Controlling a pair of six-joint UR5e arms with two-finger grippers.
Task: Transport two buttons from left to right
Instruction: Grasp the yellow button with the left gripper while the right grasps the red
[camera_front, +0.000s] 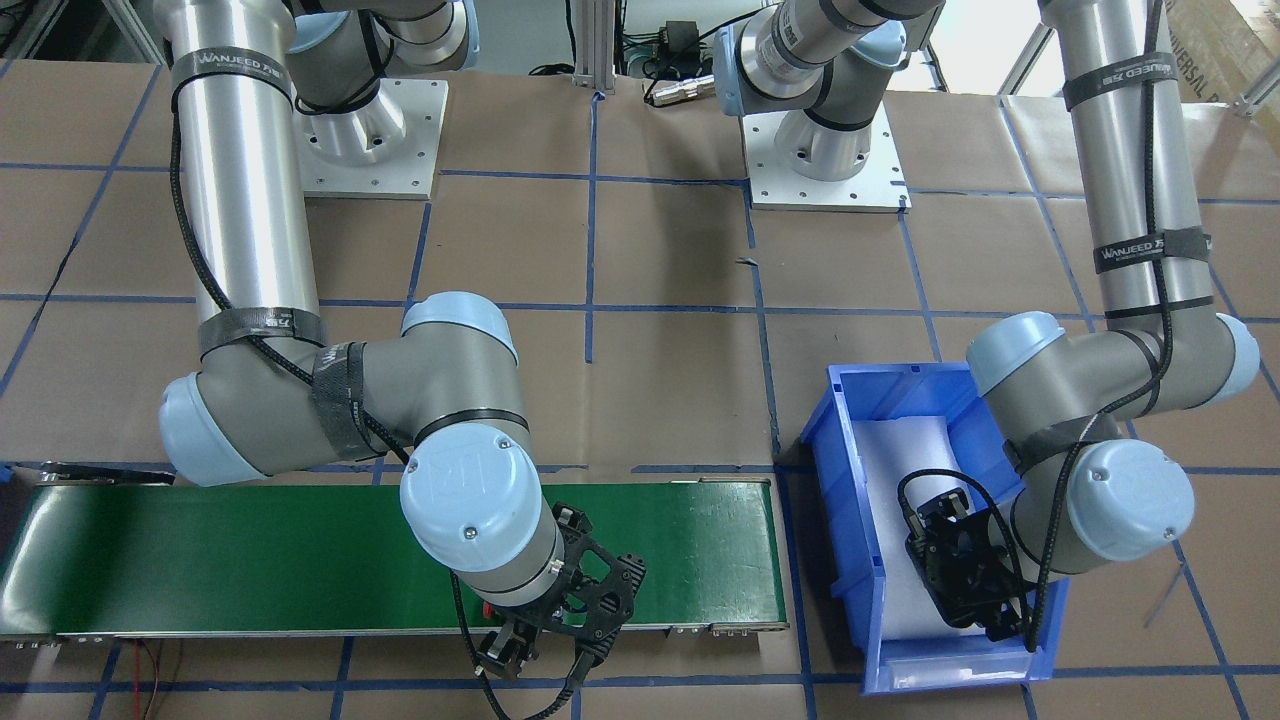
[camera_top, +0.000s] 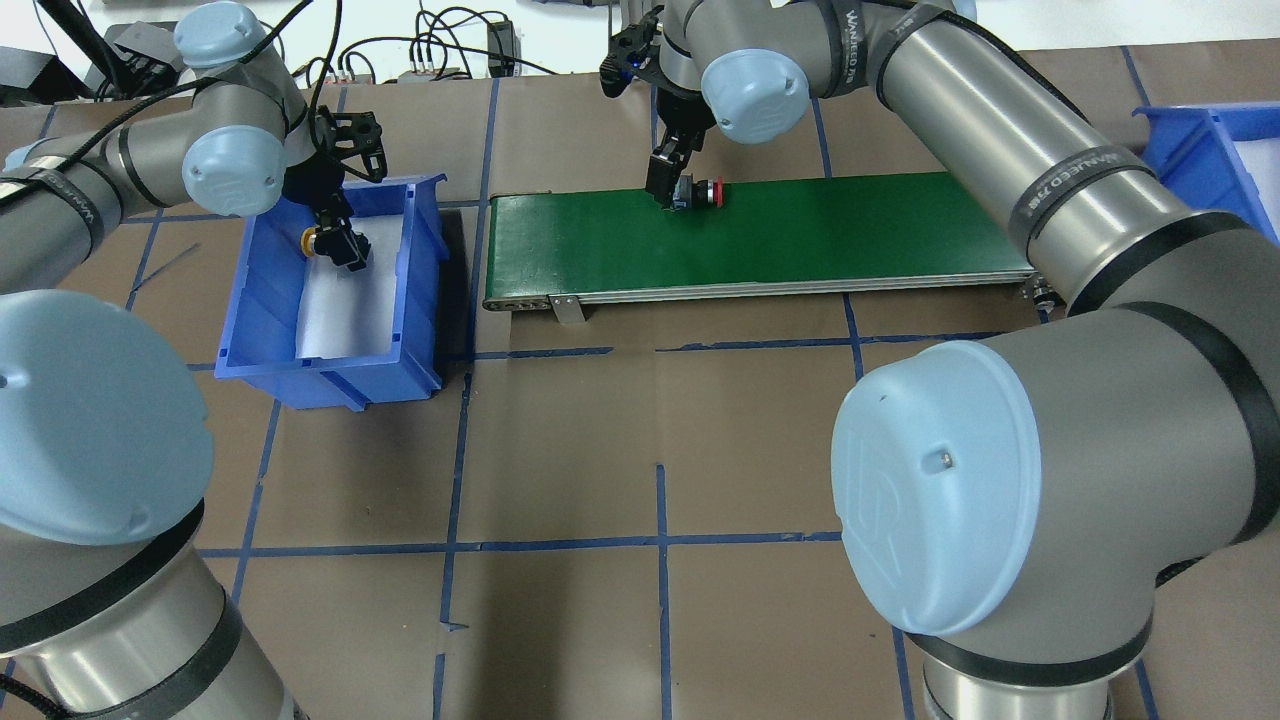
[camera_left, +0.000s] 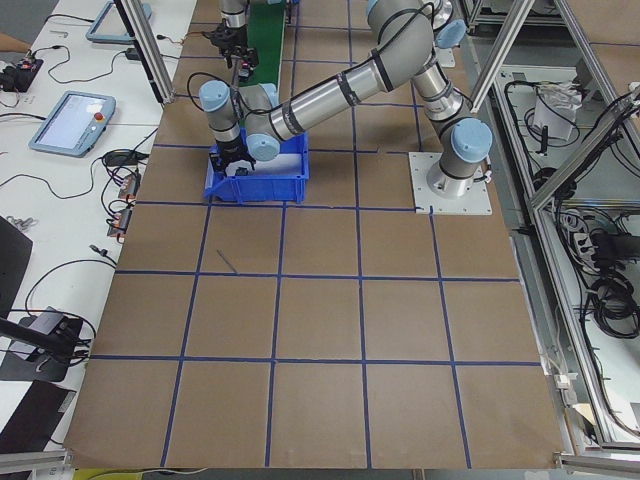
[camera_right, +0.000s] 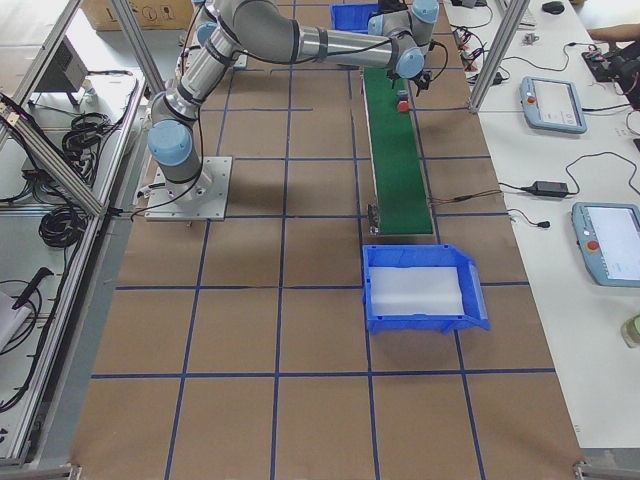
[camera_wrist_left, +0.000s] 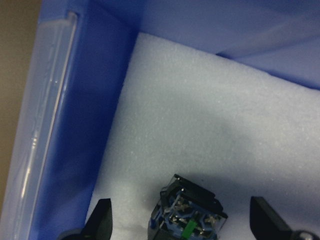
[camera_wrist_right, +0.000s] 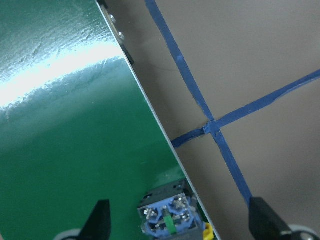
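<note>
Yellow button (camera_wrist_left: 187, 214): blue-terminal back, between parted left tool (camera_wrist_left: 180, 201) | red button (camera_top: 710, 192) on belt (camera_top: 800, 235), right tool (camera_wrist_right: 179, 202) seemingly parted

From overhead, my left claw (camera_top: 338, 243) hangs inside the blue bin (camera_top: 420, 290), with walls close at 9 and 12 o'clock and bare foam (camera_top: 345, 310) free toward 6. The yellow button (camera_top: 312, 240) sits between its parted fingers (camera_wrist_left: 101, 219). On the green belt (camera_top: 850, 240), the red button (camera_top: 708, 193) sits in the gap of my right claw (camera_top: 672, 190); the belt toward 3 runs bare. The worktop (camera_top: 560, 440) at 6 lies open.
</note>
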